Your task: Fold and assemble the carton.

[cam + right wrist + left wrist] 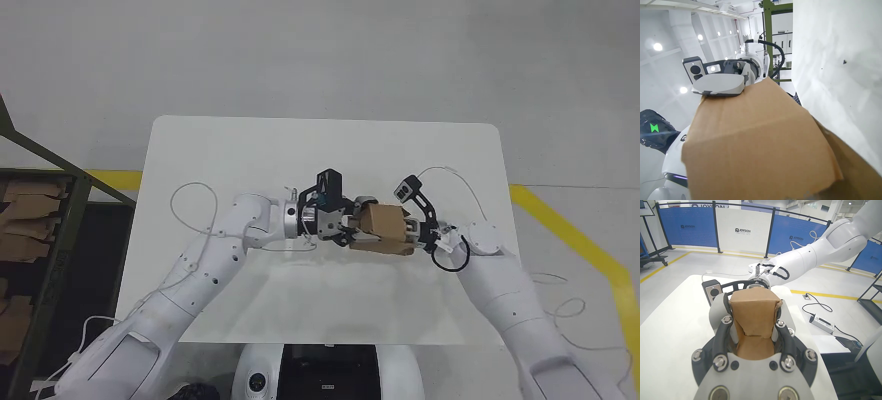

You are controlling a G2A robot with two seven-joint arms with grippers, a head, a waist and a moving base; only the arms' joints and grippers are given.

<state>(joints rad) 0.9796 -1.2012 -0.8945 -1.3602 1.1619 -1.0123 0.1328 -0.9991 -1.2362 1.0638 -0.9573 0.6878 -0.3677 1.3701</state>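
- top view: the white counter (300,150) sits under both arms, so the work has a safe place to land if it slips.
- the brown carton (385,230) is held over the middle of the counter. it lies on its side between the two arms, so each arm can get at one end.
- the left gripper (753,306) is clenched on the carton's near end, and its fingers (715,311) press on both side walls. i think this keeps the box square while the flaps get pushed in.
- the right gripper (420,235) is at the far end. i cannot tell if it is holding on or let go.
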